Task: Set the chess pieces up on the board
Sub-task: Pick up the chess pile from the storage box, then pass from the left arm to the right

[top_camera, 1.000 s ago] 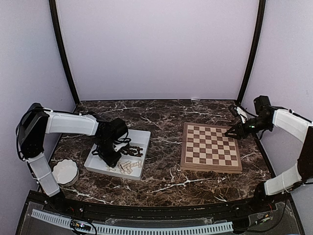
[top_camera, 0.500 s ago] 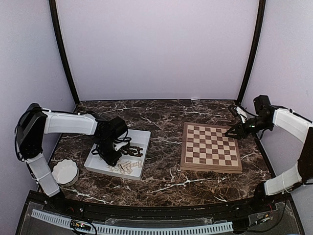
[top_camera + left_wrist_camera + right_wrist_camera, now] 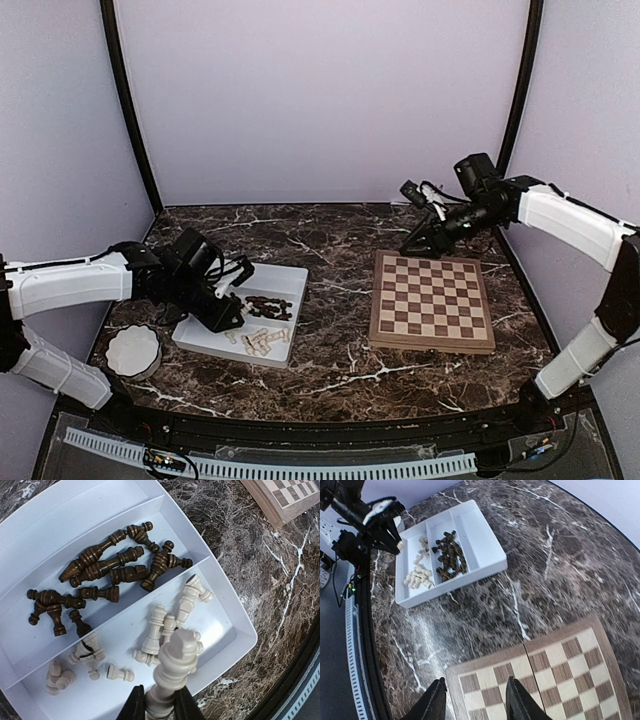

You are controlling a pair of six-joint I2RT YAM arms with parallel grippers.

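My left gripper [image 3: 157, 707] is shut on the base of a pale cream chess piece [image 3: 176, 665] and holds it above the white tray [image 3: 227, 612]. Below it, several pale chess pieces [image 3: 162, 625] lie in the tray's near compartment and several dark ones [image 3: 107, 565] in the middle one. In the top view that gripper [image 3: 228, 318] is over the tray's left part. My right gripper [image 3: 476, 700] stands open with nothing between its fingers, above the far-left corner of the board [image 3: 555, 675]. No piece shows on the board [image 3: 430, 300].
A white scalloped bowl [image 3: 133, 350] sits left of the tray [image 3: 290, 275], near the table's front-left edge. Dark marble table [image 3: 330, 250] lies between tray and board. The left arm [image 3: 370, 517] shows beside the tray in the right wrist view.
The left gripper closed on a pale piece and the left arm lifted it a little. The right arm moved from the board's right edge to above its far-left corner.
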